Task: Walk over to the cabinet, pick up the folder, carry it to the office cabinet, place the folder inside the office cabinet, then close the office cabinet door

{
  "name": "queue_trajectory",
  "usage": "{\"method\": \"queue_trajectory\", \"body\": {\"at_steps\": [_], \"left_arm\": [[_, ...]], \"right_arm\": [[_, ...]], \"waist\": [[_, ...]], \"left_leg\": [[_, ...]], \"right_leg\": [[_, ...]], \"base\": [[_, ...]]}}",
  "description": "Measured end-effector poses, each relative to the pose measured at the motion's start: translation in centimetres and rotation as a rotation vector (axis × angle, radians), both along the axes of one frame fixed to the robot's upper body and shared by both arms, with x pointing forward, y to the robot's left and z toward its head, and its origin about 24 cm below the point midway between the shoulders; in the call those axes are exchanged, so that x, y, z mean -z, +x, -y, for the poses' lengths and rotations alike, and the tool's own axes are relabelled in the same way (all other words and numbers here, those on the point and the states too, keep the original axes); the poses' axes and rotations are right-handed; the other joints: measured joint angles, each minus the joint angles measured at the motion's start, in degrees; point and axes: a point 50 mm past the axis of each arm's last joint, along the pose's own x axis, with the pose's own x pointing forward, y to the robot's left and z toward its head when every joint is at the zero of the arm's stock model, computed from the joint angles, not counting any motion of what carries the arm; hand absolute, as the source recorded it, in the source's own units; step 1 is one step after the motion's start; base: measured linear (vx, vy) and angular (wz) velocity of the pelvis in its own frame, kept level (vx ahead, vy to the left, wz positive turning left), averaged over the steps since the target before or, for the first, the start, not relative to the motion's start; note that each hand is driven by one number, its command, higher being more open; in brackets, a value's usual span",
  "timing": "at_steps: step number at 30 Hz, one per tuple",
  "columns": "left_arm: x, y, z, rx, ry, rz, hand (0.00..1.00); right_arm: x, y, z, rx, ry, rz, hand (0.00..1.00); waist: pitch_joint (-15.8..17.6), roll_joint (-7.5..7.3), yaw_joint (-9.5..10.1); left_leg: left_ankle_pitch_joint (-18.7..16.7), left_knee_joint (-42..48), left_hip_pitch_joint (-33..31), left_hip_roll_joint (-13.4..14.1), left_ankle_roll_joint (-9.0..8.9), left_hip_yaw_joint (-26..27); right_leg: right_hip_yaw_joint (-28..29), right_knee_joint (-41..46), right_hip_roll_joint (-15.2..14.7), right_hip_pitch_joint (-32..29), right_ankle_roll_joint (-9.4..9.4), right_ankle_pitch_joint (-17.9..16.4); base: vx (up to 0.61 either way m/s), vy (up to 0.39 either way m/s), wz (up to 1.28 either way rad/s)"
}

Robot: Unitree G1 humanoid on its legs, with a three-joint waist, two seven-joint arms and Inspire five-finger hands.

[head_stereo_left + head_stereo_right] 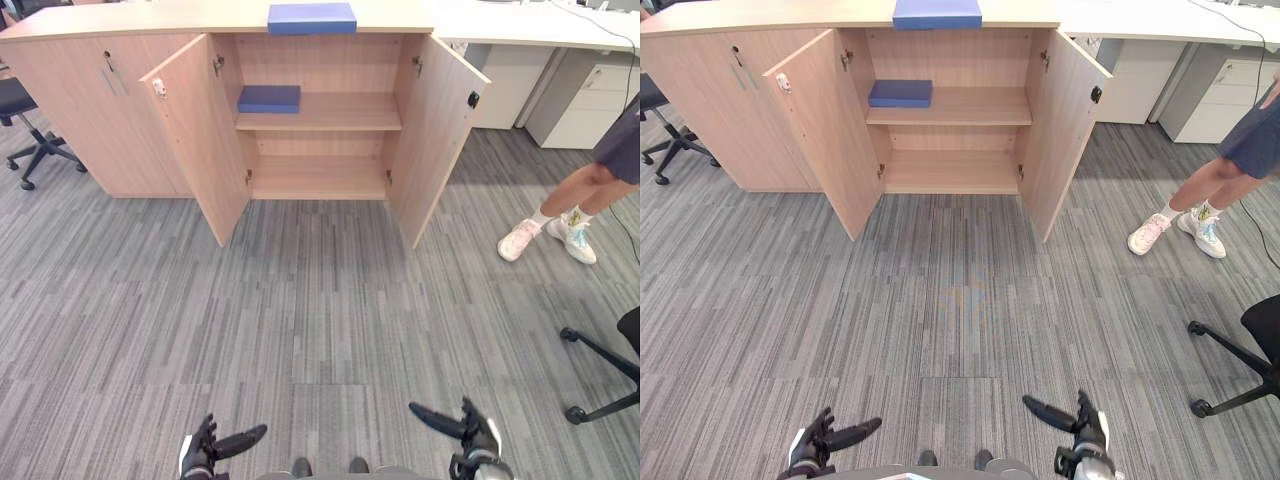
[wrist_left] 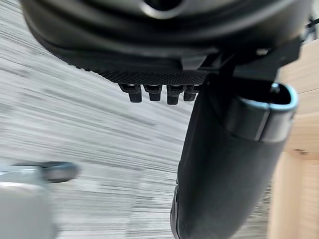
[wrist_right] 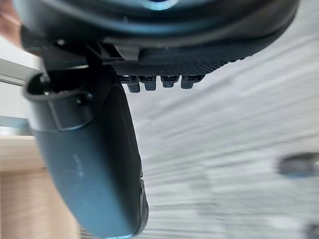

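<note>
Carpet (image 1: pixel 300 320): grey striped tiles, spread wide before the cabinet.
Office cabinet (image 1: pixel 80 110): pale wood, against the far side, both doors of its right half swung wide open.
Person (image 1: pixel 585 185): bare legs and white shoes, standing to the right of the cabinet.
Office chair (image 1: pixel 605 370): black base, at the near right.
Blue folder (image 1: pixel 312 18): lying flat on the cabinet top, above the open bay.
Second folder (image 1: pixel 269 98): flat on the upper shelf inside, at its left end.
Left hand (image 1: pixel 205 447): low and near, fingers loose, holding nothing.
Right hand (image 1: pixel 478 435): the same, relaxed and empty.
</note>
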Motion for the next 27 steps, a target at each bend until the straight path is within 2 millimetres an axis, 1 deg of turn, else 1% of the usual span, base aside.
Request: {"method": "queue_trajectory", "body": {"at_steps": [2, 5, 9, 11, 12, 13, 14, 15, 17, 18, 19, 20, 21, 22, 23, 24, 25, 26, 27], "left_arm": [[-0.4, 0.5, -0.4, -0.012, 0.009, 0.033, 1.00], [-0.7, 0.9, -0.4, -0.003, 0.010, 0.058, 1.00], [-0.9, 1.0, -0.3, 0.011, 0.001, 0.071, 1.00], [-1.1, 1.2, -0.3, 0.013, 0.003, 0.082, 1.00], [-1.2, 1.4, -0.3, 0.015, 0.004, 0.091, 1.00], [-1.4, 1.7, -0.3, 0.018, 0.006, 0.109, 1.00], [-1.5, 1.8, -0.3, 0.019, 0.007, 0.116, 1.00], [-1.7, 2.0, -0.2, 0.021, 0.006, 0.129, 1.00], [-1.9, 2.3, -0.1, 0.022, 0.007, 0.143, 1.00], [-2.0, 2.4, 0.0, 0.022, 0.007, 0.152, 1.00], [-2.3, 2.7, 0.0, 0.023, 0.010, 0.168, 1.00], [-2.5, 3.0, 0.0, 0.027, 0.012, 0.182, 1.00], [-2.5, 3.1, 0.1, 0.028, 0.011, 0.185, 1.00], [-2.5, 3.1, 0.1, 0.021, 0.008, 0.187, 1.00], [-2.6, 3.2, 0.1, 0.031, 0.012, 0.189, 1.00], [-2.8, 3.6, 0.2, 0.054, 0.025, 0.192, 1.00], [-2.8, 3.8, 0.3, 0.062, 0.026, 0.194, 1.00], [-2.9, 4.2, 0.6, 0.077, 0.024, 0.202, 1.00], [-3.0, 4.6, 0.8, 0.082, 0.022, 0.211, 1.00]], "right_arm": [[-0.4, 0.5, 0.2, -0.032, -0.025, 0.017, 1.00], [-0.6, 1.1, 0.1, -0.059, -0.034, 0.026, 1.00], [-0.6, 1.1, 0.1, -0.083, -0.042, 0.020, 1.00], [-0.7, 1.6, 0.0, -0.088, -0.043, 0.031, 1.00], [-0.8, 1.6, 0.1, -0.090, -0.045, 0.033, 1.00], [-0.9, 2.1, 0.1, -0.100, -0.050, 0.042, 1.00], [-1.1, 2.5, 0.1, -0.108, -0.054, 0.051, 1.00], [-1.3, 2.9, 0.3, -0.111, -0.062, 0.060, 1.00], [-1.4, 3.0, 0.4, -0.110, -0.065, 0.059, 1.00], [-1.4, 3.0, 0.5, -0.108, -0.066, 0.056, 1.00], [-1.4, 3.1, 0.4, -0.107, -0.067, 0.055, 1.00], [-1.4, 3.1, 0.4, -0.107, -0.068, 0.054, 1.00], [-1.4, 3.1, 0.4, -0.108, -0.068, 0.053, 1.00], [-1.4, 3.3, 0.2, -0.115, -0.066, 0.055, 1.00], [-1.4, 3.6, -0.2, -0.129, -0.063, 0.060, 1.00], [-1.3, 3.4, -0.4, -0.138, -0.059, 0.055, 1.00], [-1.3, 3.4, -0.5, -0.140, -0.058, 0.053, 1.00], [-1.3, 3.3, -0.4, -0.140, -0.060, 0.052, 1.00], [-1.4, 3.5, -0.4, -0.145, -0.064, 0.055, 1.00]], "waist": [[0.4, 0.06, -0.17], [1.4, 0.37, -0.79], [1.4, 0.41, -0.83], [2.1, 0.49, -0.88], [2.4, 0.50, -0.87], [2.9, 0.60, -0.76], [3.1, 0.85, -0.78], [3.4, 1.36, -0.81], [3.6, 1.62, -0.80], [3.6, 1.79, -0.80], [3.7, 1.85, -0.78], [3.8, 1.77, -0.69], [3.9, 1.78, -0.70], [4.1, 2.00, -0.62], [4.7, 2.30, -0.79], [5.6, 2.10, -1.06], [6.0, 2.18, -1.04], [6.5, 2.73, -1.13], [7.0, 3.10, -1.44]], "left_leg": [[-0.2, -0.6, 1.2, 0.0, -0.30, 0.0], [-0.6, -0.7, 1.2, 0.0, -0.91, 0.0], [-1.0, -0.6, 1.3, 0.1, -1.55, 0.4], [-2.2, 0.9, 0.7, 0.2, -2.41, 1.0], [-2.9, 1.7, 0.3, 0.3, -2.37, 1.4], [-4.2, 3.7, -1.0, 0.4, -1.84, 2.2], [-5.2, 5.0, -2.2, 0.6, -1.80, 2.6], [-6.6, 6.9, -3.9, 0.9, -0.97, 3.3], [-7.8, 8.7, -5.2, 1.2, -0.64, 3.8], [-8.8, 10.2, -6.2, 1.3, -0.01, 3.9], [-10.2, 12.2, -7.5, 1.3, 0.35, 4.0], [-11.9, 14.0, -8.3, 1.1, 0.87, 4.2], [-13.1, 15.0, -8.3, 0.9, 1.29, 4.5], [-13.9, 15.0, -7.7, 0.8, 1.65, 4.8], [-14.2, 14.7, -6.2, 0.7, 2.54, 4.6], [-14.8, 13.5, -3.5, 0.0, 3.01, 4.1], [-15.2, 12.7, -2.1, -0.3, 3.24, 3.9], [-15.7, 11.3, 0.3, -0.4, 3.27, 3.3], [-15.7, 10.5, 1.3, -0.1, 3.26, 2.7]], "right_leg": [[-0.2, -0.8, 0.0, 1.3, 0.01, 0.0], [-0.4, -1.1, 0.0, 1.5, 0.03, 0.0], [-0.2, -1.4, 0.0, 1.6, 0.06, 0.0], [0.6, -1.4, -0.1, 1.5, 0.17, -0.1], [0.8, -1.4, -0.1, 1.3, 0.29, -0.2], [1.2, -1.3, -0.1, 0.7, 0.59, -0.5], [1.4, -1.3, -0.1, 0.0, 0.61, -0.5], [1.8, -0.8, 0.0, -1.1, 0.83, -0.8], [2.4, 0.1, 0.1, -2.1, 1.26, -1.6], [2.5, 1.5, 0.1, -3.2, 1.82, -2.9], [2.5, 4.9, -0.1, -5.2, 2.28, -5.0], [2.6, 9.7, -0.6, -7.4, 3.20, -7.7], [2.4, 14.4, -1.0, -9.3, 4.39, -9.2], [1.9, 21.0, -1.2, -12.2, 5.07, -10.0], [0.1, 31.6, -1.7, -17.0, 5.43, -10.9], [-2.1, 37.6, -2.9, -19.6, 4.01, -12.4], [-3.1, 38.5, -3.2, -20.6, 3.44, -13.2], [-4.9, 37.9, -3.4, -23.0, 2.49, -14.1], [-6.0, 36.4, -3.2, -24.1, 2.31, -14.1]], "base": [[0.09, 0.006, 0.02], [0.07, -0.001, 0.01], [0.04, -0.005, -0.05], [0.01, -0.011, -0.14], [-0.02, -0.018, -0.21], [-0.03, -0.011, -0.21], [-0.04, 0.002, -0.26], [-0.02, 0.020, -0.18], [0.01, 0.036, -0.14], [0.05, 0.056, -0.10], [0.10, 0.068, -0.05], [0.11, 0.063, -0.07], [0.15, 0.081, -0.18], [0.19, 0.095, -0.19], [0.28, 0.108, -0.07], [0.29, 0.079, 0.07], [0.34, 0.059, 0.17], [0.32, 0.036, 0.17], [0.45, 0.015, 0.45]]}}
